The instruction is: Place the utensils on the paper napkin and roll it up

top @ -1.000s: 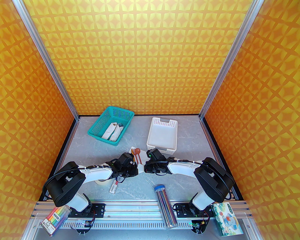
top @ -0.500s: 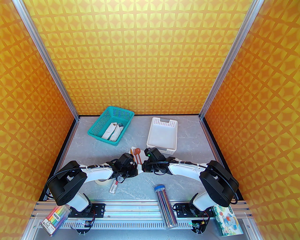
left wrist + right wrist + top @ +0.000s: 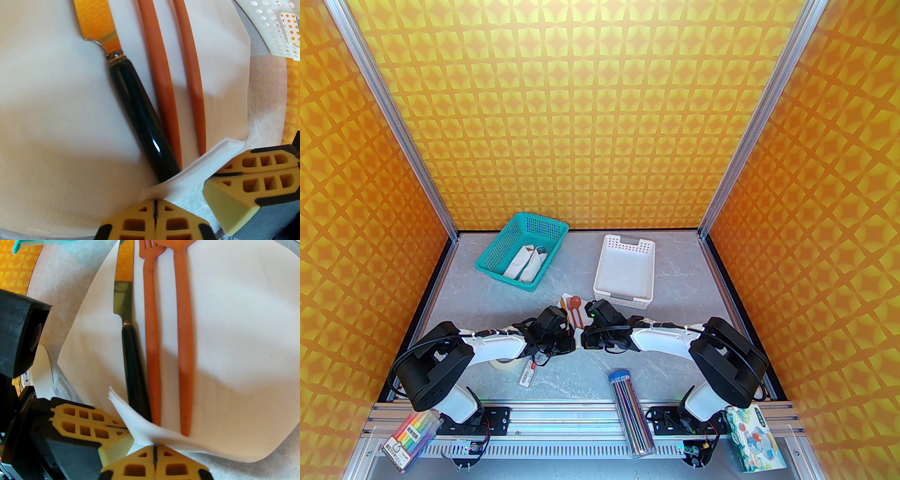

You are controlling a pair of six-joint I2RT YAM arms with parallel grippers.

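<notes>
Left gripper (image 3: 154, 207): pinched shut on the raised near edge of the paper napkin (image 3: 46, 117), beside the knife handle
Paper napkin: flat on the tabletop (image 3: 684, 290); near edge folded up over the handle ends
Knife (image 3: 140, 121): leftmost; glossy dark handle tucked under the fold
Fork (image 3: 150, 333): just right of the knife, parallel
Spoon (image 3: 185, 345): rightmost, parallel
Right gripper (image 3: 154, 447): clamped on the same raised edge
Handling: probably thin, limp, easily torn paper; light, stiff, smooth pieces, apt to slide
Hold: near edge, both sides; gentle, even roll
</notes>
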